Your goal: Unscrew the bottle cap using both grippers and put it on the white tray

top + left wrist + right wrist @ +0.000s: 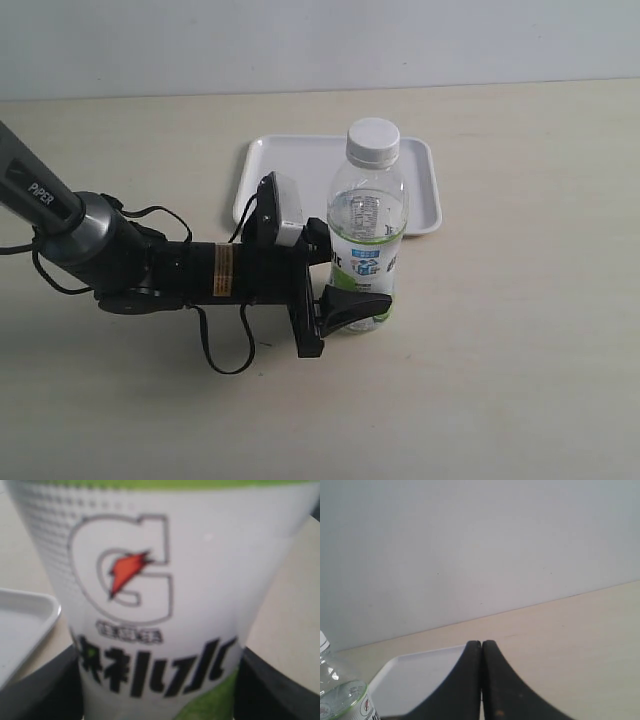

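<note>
Pale bench (520,350), filling the exterior view up to a grey wall at 12 o'clock.

Black left arm (150,265), coming in from 9 o'clock and lying low over the bench, loose cables looped around its thick cylindrical body.

White tray (270,165), flat on the bench at 12 o'clock from the view's centre, bare, and at 12 o'clock from the bottle's base.

Bottle (367,230), upright on the bench just at 3 o'clock from centre, base off the tray, clear upper body overlapping the tray's right part in this view. White, green and blue label around the lower half, large and blurred in the left wrist view.

Left gripper (355,275), reaching toward 3 o'clock, fingers (355,305) clamped on the bottle low on the label, one on each side and touching it.

Right gripper (481,680), seen only in its own wrist view, fingers (455,690) pressed together and holding nothing, tray and an edge of the bottle beyond them.

Bottle cap (373,140), white and ribbed, seated on the neck at the bottle's top, no finger touching it.
</note>
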Robot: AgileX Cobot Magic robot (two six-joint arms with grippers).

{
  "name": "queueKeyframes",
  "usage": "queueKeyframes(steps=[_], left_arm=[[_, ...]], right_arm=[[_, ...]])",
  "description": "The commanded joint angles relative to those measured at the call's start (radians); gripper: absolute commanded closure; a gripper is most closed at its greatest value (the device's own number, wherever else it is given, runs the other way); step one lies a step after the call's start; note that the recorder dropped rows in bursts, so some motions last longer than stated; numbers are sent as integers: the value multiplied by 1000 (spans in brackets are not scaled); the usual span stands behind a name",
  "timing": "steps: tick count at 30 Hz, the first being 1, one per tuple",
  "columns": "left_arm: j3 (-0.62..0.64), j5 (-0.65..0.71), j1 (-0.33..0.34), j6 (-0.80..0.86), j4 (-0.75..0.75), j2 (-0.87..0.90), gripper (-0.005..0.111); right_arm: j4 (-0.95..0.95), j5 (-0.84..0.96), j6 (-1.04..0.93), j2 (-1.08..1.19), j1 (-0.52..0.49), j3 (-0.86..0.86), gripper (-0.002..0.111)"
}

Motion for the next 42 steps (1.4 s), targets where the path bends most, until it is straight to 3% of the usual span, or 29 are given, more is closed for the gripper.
queueKeyframes(steps=[1, 5, 13, 16, 33, 42], left_arm=[[-2, -31, 6, -1, -51, -6, 107], [-2, -31, 6, -1, -63, -6, 104], [-2, -31, 6, -1, -48, -6, 52], [-2, -31, 6, -1, -60, -6, 42], [-2, -14, 6, -5, -64, -8, 7], [-2, -11, 6, -8, -53, -12, 12]], right_arm=[[0, 1, -1, -6, -6, 5, 108], [0, 1, -1, -6, -6, 5, 108], [0, 1, -1, -6, -6, 5, 108], [0, 1, -1, -6, -6, 5, 108], [0, 1, -1, -6, -6, 5, 108], [0, 1, -1, -6, -6, 5, 108]])
